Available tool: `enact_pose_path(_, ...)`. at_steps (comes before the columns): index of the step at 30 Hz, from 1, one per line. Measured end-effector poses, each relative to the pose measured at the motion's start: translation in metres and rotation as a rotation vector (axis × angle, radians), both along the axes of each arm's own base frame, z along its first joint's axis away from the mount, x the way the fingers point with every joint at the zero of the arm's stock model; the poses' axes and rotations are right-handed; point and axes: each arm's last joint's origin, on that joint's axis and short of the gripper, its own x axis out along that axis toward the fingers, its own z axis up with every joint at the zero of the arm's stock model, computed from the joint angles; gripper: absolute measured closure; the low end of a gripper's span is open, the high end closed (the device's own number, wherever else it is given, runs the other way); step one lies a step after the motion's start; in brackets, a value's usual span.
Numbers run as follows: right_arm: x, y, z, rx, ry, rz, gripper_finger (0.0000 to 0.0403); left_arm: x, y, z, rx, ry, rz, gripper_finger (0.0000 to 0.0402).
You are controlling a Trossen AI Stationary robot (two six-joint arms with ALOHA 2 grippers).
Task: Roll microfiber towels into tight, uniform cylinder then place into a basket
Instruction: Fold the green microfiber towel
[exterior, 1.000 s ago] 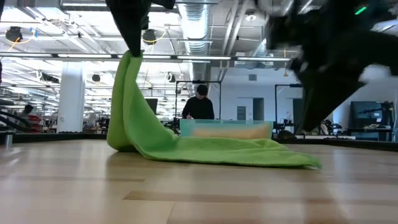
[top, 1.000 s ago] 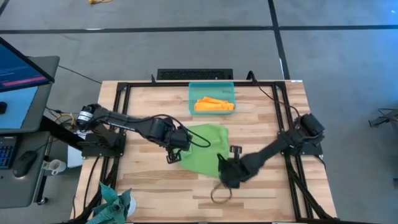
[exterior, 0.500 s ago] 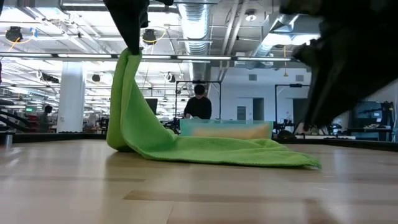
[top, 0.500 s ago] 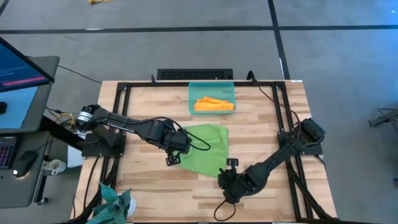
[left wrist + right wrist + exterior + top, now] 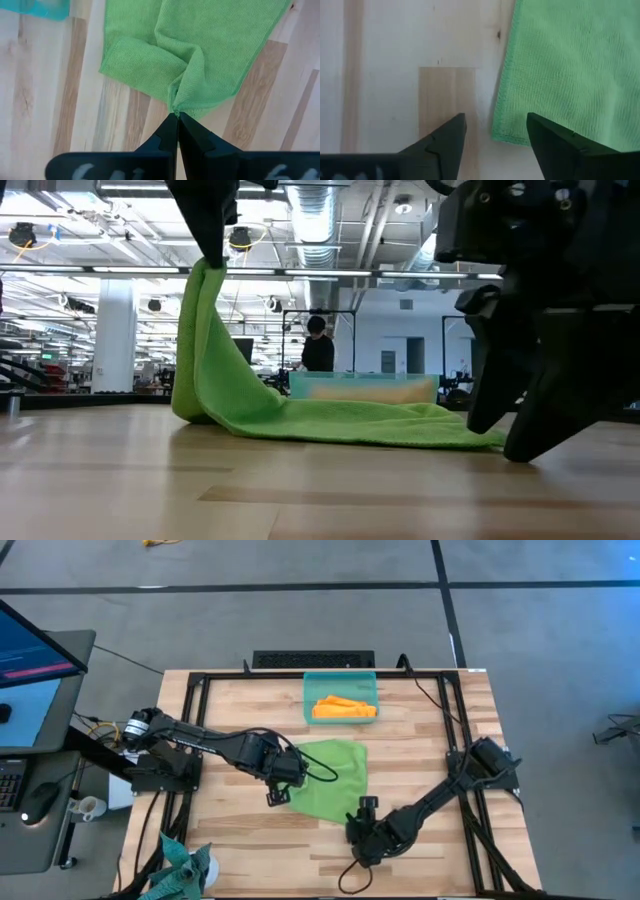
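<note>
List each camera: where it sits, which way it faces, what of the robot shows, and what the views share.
High: overhead, straight down; both arms, basket, table.
Low: table height, level across; left gripper lifting the green towel, right gripper.
Left wrist: down past shut fingers pinching towel.
Right wrist: down past open fingers at towel's corner.
Shared: the green towel.

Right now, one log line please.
left gripper: shut on green towel corner, lifted | right gripper: open at near corner | orange towel: in basket
</note>
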Motion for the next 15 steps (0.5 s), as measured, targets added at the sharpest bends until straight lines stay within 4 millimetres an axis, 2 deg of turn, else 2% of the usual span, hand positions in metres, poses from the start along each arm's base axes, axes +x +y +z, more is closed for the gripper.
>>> enact_pose_path(5, 0.002, -0.008, -0.001, 0.014, 0.018, -0.074, 0.0185, 0.000, 0.000, 0.000, 0.000, 0.000, 0.000, 0.0401)
enact_pose_path(15, 0.014, -0.029, -0.007, 0.028, 0.046, -0.161, 0.0292, 0.000, 0.000, 0.000, 0.000, 0.000, 0.000, 0.0401)
